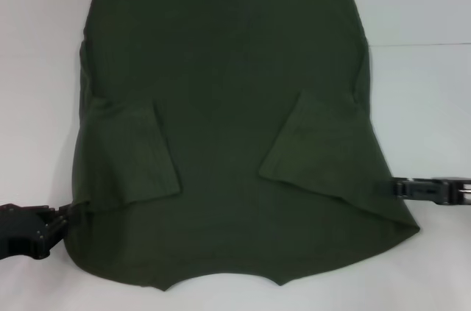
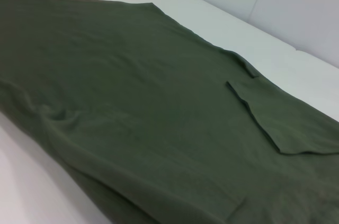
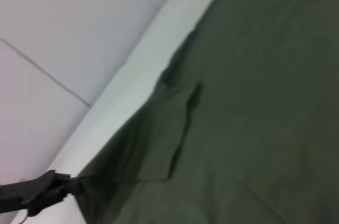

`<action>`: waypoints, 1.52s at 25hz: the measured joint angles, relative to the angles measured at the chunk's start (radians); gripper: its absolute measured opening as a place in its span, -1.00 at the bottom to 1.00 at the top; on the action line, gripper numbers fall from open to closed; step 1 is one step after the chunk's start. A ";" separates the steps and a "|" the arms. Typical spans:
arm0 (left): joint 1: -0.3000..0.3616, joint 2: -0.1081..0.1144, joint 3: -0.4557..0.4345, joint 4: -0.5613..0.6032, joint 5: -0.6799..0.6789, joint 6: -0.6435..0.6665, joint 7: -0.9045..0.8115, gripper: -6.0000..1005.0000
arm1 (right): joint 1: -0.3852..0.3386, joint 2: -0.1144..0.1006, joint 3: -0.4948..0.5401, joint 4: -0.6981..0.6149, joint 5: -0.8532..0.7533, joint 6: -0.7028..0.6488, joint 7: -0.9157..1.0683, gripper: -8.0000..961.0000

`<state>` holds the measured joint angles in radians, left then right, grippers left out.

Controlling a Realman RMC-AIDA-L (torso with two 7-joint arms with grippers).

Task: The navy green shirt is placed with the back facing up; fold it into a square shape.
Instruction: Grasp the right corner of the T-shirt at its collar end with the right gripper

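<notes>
The navy green shirt (image 1: 221,105) lies flat on the white worktop (image 1: 419,105), plain side up, and it covers most of the surface. Both short sleeves are folded inward and rest on the body of the shirt: the left sleeve (image 1: 132,153) and the right sleeve (image 1: 309,145). The collar edge is at the near side, toward the robot, and the hem is at the far side.

The left pincer (image 1: 65,215) is at the near left edge of the shirt, touching the cloth just below the left sleeve. Its fingers are closed on the cloth. The right pincer (image 1: 394,187) is at the near right edge of the shirt, above the cloth beside the right sleeve. Its state I cannot tell.
</notes>
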<state>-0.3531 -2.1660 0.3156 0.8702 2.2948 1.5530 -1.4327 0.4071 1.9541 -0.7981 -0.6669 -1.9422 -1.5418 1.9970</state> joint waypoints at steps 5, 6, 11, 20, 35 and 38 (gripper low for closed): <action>-0.001 0.000 -0.001 -0.002 0.000 0.001 0.000 -0.85 | -0.049 -0.026 0.052 -0.006 -0.032 -0.013 0.032 0.83; -0.001 0.000 0.000 -0.003 0.000 0.001 0.000 -0.85 | -0.055 -0.029 0.071 -0.006 -0.052 -0.014 0.038 0.83; -0.003 0.000 0.000 -0.004 0.000 0.002 0.000 -0.85 | -0.062 -0.032 0.152 0.003 -0.150 -0.015 0.048 0.83; -0.009 0.000 0.000 -0.009 0.000 -0.004 0.004 -0.85 | -0.051 -0.012 0.174 0.030 -0.218 0.023 0.043 0.83; -0.010 0.000 -0.003 -0.011 0.000 -0.007 0.006 -0.85 | -0.010 0.012 0.164 0.067 -0.254 0.073 0.039 0.83; -0.010 0.000 -0.005 -0.011 0.000 -0.007 0.007 -0.85 | 0.008 0.011 0.165 0.082 -0.272 0.085 0.039 0.83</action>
<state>-0.3635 -2.1656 0.3102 0.8589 2.2947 1.5461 -1.4257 0.4146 1.9655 -0.6334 -0.5846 -2.2141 -1.4571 2.0358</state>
